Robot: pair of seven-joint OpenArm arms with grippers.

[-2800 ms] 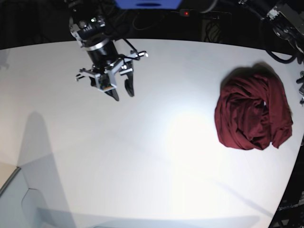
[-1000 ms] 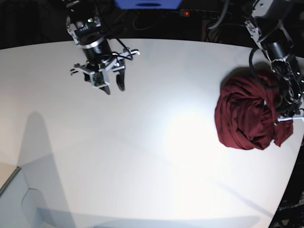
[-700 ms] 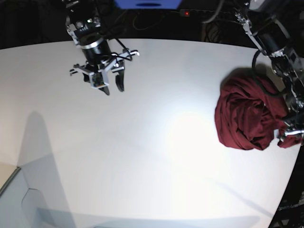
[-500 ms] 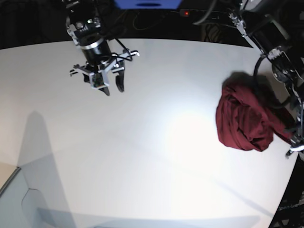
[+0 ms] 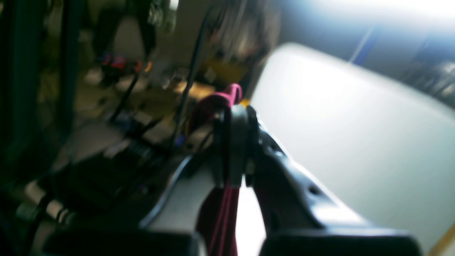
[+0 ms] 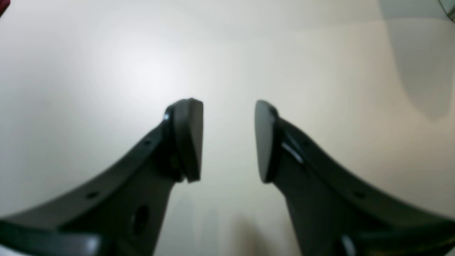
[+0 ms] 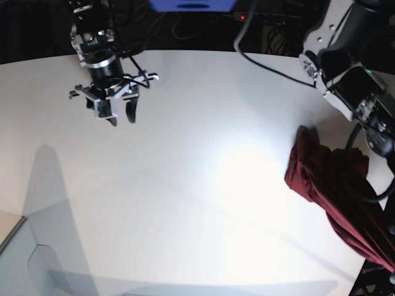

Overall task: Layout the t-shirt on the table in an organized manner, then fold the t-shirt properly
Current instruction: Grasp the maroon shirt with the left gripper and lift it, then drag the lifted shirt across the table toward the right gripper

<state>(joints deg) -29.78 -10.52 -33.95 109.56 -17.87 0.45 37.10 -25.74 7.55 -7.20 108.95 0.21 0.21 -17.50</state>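
Had the left gripper [image 5: 233, 142] clamped on the t-shirt [image 7: 336, 191], right gripper [image 6: 227, 140] empty, jaws apart; next I'd spread it flat.

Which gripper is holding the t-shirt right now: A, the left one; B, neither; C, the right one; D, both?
A: the left gripper is shut on a fold of the t-shirt, while the right gripper is open over bare table with nothing between its fingers.
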